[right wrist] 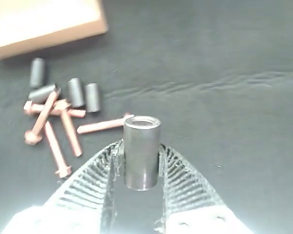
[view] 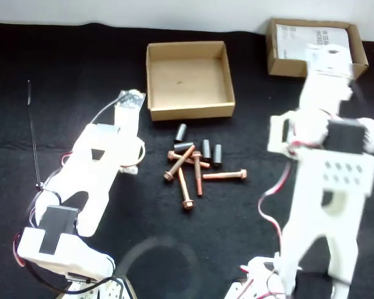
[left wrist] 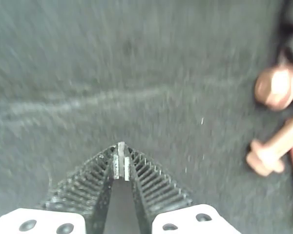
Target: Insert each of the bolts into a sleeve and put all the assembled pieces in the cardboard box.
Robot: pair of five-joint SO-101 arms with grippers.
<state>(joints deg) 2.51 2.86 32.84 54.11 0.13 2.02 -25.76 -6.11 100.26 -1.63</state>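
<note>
The right gripper (right wrist: pixel 139 158) is holding its jaws pinched on a dark metal sleeve (right wrist: pixel 142 141); the sleeve is standing upright between them, its open bore facing the wrist camera; it is hanging above the black tabletop (view: pixel 81 62), well apart from the pile of parts. In the high view the right arm (view: pixel 327 180) is rising tall at the right side of the tabletop.

The left gripper (left wrist: pixel 121 163) is keeping its jaws pressed together, ribbed tips touching, nothing between them; it is hovering low over the black cloth, and whether the tips are touching the cloth I cannot tell; two copper bolt heads are showing near it in the left wrist view. The left arm (view: pixel 93 168) is stretching from the near left corner toward the middle of the tabletop.

Five copper bolts (view: pixel 190 171) are lying in a loose heap at the centre, several crossing one another; one is lying a little aside, pointing toward the right arm. Four loose sleeves (view: pixel 206 149) are lying on their sides between the heap and the cardboard box (view: pixel 190 112); one is touching the bolts, two are lying side by side, one is lying nearest the box.

The cardboard box is sitting open at the far side of the tabletop, just beyond the loose sleeves. A second box (view: pixel 283 65) with a white sheet inside is standing at the far right corner, partly behind the right arm.
</note>
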